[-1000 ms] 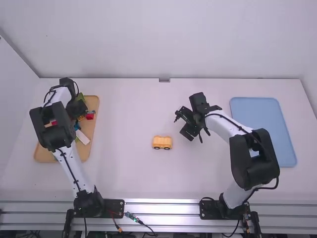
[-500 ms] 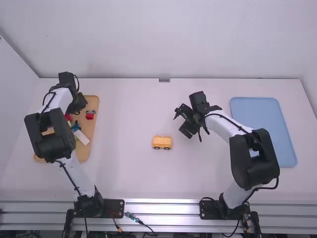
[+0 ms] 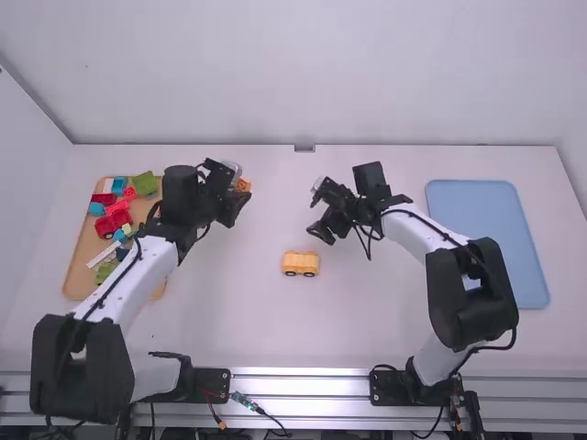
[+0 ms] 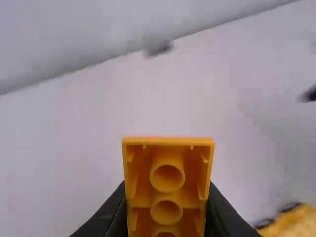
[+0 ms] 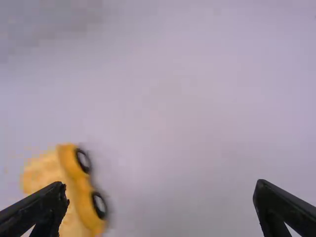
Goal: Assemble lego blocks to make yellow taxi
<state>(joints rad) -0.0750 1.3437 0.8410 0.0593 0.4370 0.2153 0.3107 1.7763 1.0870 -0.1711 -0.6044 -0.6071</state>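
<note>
Left tool (image 3: 238,193): swung out from over the wooden tray (image 3: 83,259) to a spot right of it, over the table (image 3: 229,312), within the last half second.
Right tool (image 3: 317,211): shifted a little away from the camera and leftward.
Orange block (image 4: 167,185): pinched between the left tool's two fingers, its hollow, tubed underside facing the wrist camera.
Right tool's fingers: spread wide, nothing between them.
Yellow wheeled base (image 3: 300,264): on the table where it was, camera side of both tools, slightly left of the right tool and well to the right of the left one.
Wooden tray: left of the left tool, with a green block (image 3: 145,183), blue block (image 3: 96,209), red block (image 3: 108,225) and white piece (image 3: 103,255); the left arm (image 3: 138,270) covers part of its near end.
Blue tray (image 3: 486,229): well right of the right tool, the right arm (image 3: 413,229) crossing its near-left side.
</note>
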